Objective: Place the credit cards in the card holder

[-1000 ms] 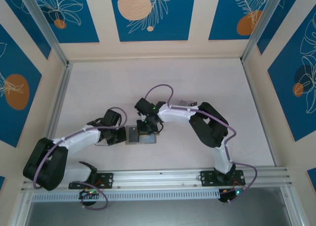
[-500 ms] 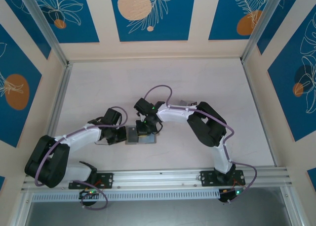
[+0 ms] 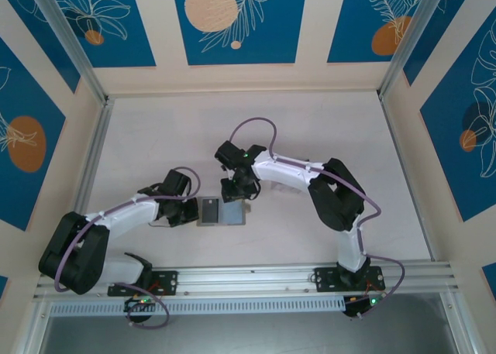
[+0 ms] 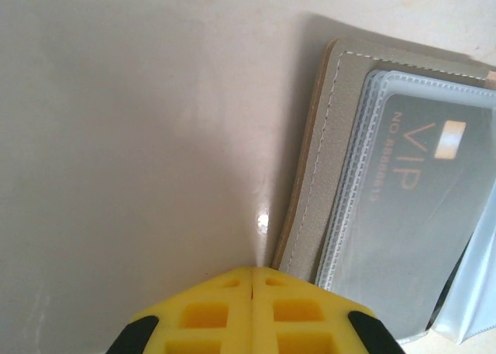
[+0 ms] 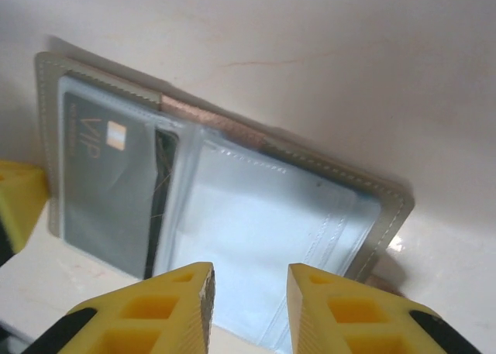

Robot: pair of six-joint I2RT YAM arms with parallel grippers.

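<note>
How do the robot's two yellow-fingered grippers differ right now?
The left yellow-fingered gripper has its fingers pressed together; the right yellow-fingered gripper has its fingers apart, with a clear gap. The left gripper's tip sits at the left edge of the open flat grey card holder; the right gripper is by the holder's far side. Both have yellow fingers with nothing between them.

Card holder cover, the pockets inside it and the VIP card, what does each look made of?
Card holder cover: matte grey, likely faux leather or fabric; a stitched seam runs along its edge. Pockets: clear, glossy soft plastic, slightly crinkled, with embossed borders. VIP card: probably rigid dark plastic, smooth, with gold lettering and a gold chip.
</note>
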